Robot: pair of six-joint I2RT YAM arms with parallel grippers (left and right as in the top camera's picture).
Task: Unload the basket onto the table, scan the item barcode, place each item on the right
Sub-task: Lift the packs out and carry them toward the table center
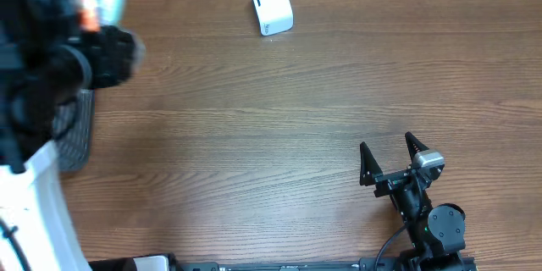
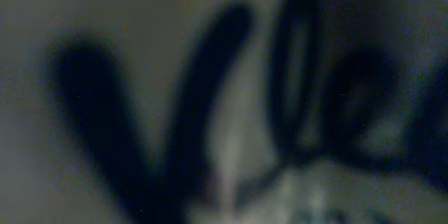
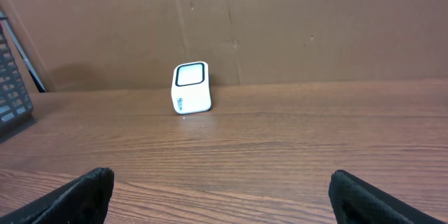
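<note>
Jaws on my left gripper [image 1: 89, 25]: they are partly closed on something. That arm is raised close under the overhead camera at 10 o'clock and shows as a dark blur, and its wrist view gives soft dark strokes. At its tip sits a pale thing with an orange patch [image 1: 100, 2]. It may be the item, but I cannot tell.

Below it, at 9 o'clock, a dark gridded basket stands along the left edge of the wooden table [image 1: 254, 118]. A white curved shape [image 1: 42, 212] close to the lens covers the 7 o'clock corner.

From there the tabletop runs open through the middle. At 12 o'clock, near the far edge, a white scanner [image 1: 271, 4] stands upright with its dark-framed window facing the table's middle. It is well apart from both arms, and a brown cardboard wall [image 3: 315, 21] rises just behind it.

On my right gripper [image 1: 391, 159], low at 5 o'clock, the jaws are spread wide with nothing between them. They point toward 12 o'clock, and bare wood lies between them and the scanner. The right side of the table is open out to 3 o'clock.
</note>
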